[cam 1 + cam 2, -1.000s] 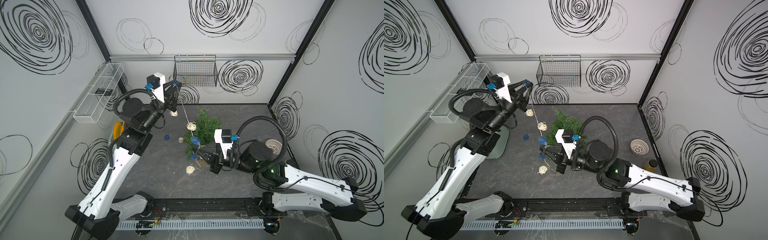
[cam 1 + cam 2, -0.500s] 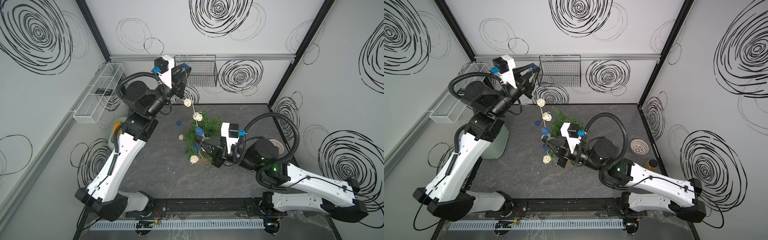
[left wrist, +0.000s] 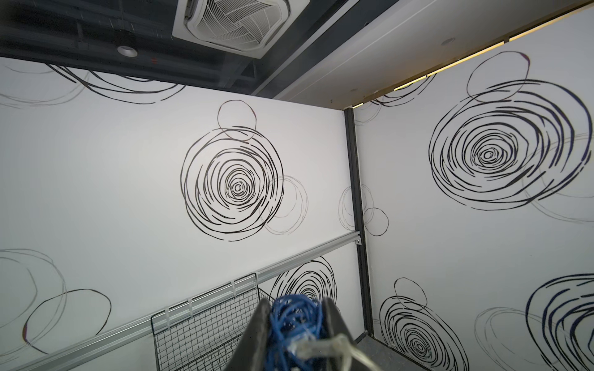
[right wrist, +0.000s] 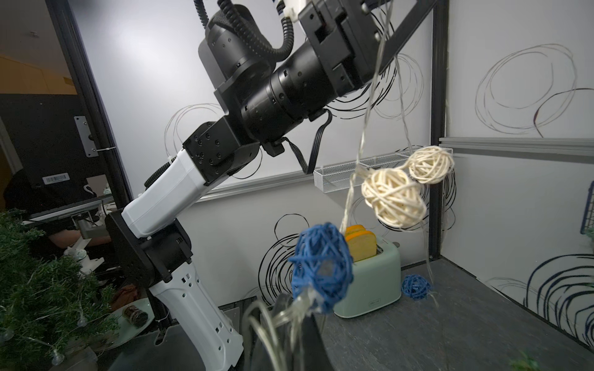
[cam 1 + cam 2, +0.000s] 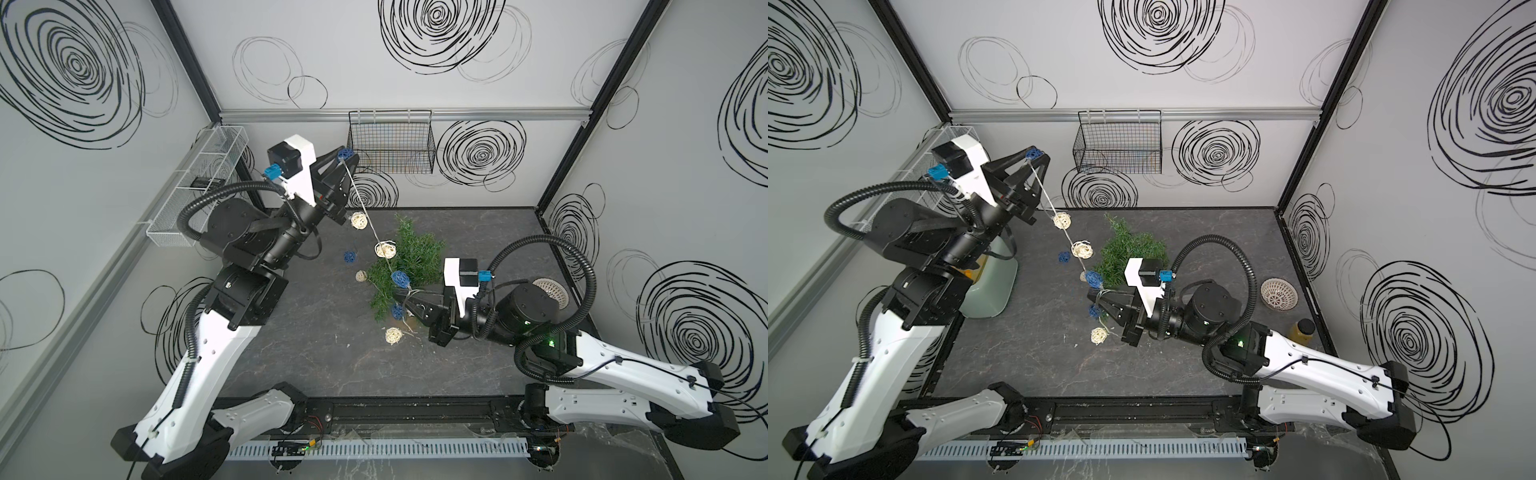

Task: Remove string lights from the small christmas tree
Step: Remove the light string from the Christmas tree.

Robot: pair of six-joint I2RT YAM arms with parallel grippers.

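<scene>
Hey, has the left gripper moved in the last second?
Yes. The left gripper rose: from level with the wire basket's bottom edge to partway up its side, in both top views.

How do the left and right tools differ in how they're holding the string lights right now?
The left tool pinches a blue ball, jaws partly apart; the right tool is shut on bare wire. The left tool is up high near the wire basket; the right tool sits low beside the small christmas tree. Both hold the same string lights, strung between them.
</scene>
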